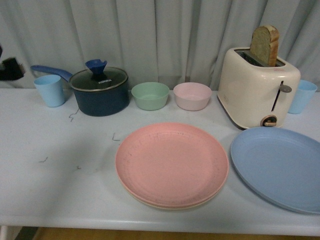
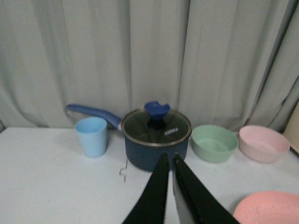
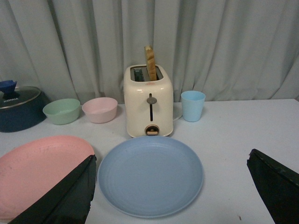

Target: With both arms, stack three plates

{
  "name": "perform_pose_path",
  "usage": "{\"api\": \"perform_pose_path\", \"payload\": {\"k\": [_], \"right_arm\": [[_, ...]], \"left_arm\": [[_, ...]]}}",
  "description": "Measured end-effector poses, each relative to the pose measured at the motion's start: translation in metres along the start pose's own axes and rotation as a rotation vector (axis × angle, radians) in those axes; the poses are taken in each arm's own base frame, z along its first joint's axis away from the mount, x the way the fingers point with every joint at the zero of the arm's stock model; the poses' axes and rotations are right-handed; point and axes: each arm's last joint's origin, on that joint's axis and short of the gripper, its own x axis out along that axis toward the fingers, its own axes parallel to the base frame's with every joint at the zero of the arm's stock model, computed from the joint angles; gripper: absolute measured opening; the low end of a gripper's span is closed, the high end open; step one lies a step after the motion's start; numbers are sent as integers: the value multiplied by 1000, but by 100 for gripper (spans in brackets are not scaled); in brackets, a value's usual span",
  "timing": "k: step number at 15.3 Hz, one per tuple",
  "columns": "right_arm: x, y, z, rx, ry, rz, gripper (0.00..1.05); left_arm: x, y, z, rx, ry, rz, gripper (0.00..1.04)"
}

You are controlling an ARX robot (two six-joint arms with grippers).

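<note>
Nearest, right gripper (image 3: 171,158): your jaws are spread wide and hold nothing; in the right wrist view the blue plate shows between the two black fingers.
Left gripper (image 2: 170,158): your fingers are pressed almost together with only a thin slit between them, and nothing is in it.
Counter (image 1: 60,180): pale, and it carries everything below.
Pink plate (image 1: 172,162): you find it at the near middle of the counter, lying flat on top of the beige plate.
Beige plate (image 1: 170,207): only a thin cream rim shows to you under the pink plate's near edge.
Blue plate (image 1: 280,167): it lies flat on its own at the near right, just beside the pink plate but apart from it, and just in front of the toaster.
Toaster (image 1: 250,90): cream, standing behind the blue plate, with a slice of bread (image 1: 265,45) upright in its slot.
Bowls: you see a green bowl (image 1: 150,96) and a pink bowl (image 1: 192,96) side by side behind the pink plate.
Pot (image 1: 100,102): dark blue, left of the green bowl, with its glass lid (image 1: 98,79) on.
Cups: a left blue cup (image 1: 50,90) stands beside the pot, and a right blue cup (image 1: 302,96) stands beside the toaster.
Curtain (image 1: 150,35): grey folds close off the back.
</note>
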Motion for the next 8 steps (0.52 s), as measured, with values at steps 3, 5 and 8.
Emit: {"api": "perform_pose_path", "payload": {"k": [3, 5, 8], "right_arm": [[0, 0, 0, 0, 0, 0, 98], [0, 0, 0, 0, 0, 0, 98], [0, 0, 0, 0, 0, 0, 98]], "left_arm": [[-28, 8, -14, 10, 77, 1, 2], [-44, 13, -5, 6, 34, -2, 2], [-63, 23, -9, 8, 64, -15, 2]]}}
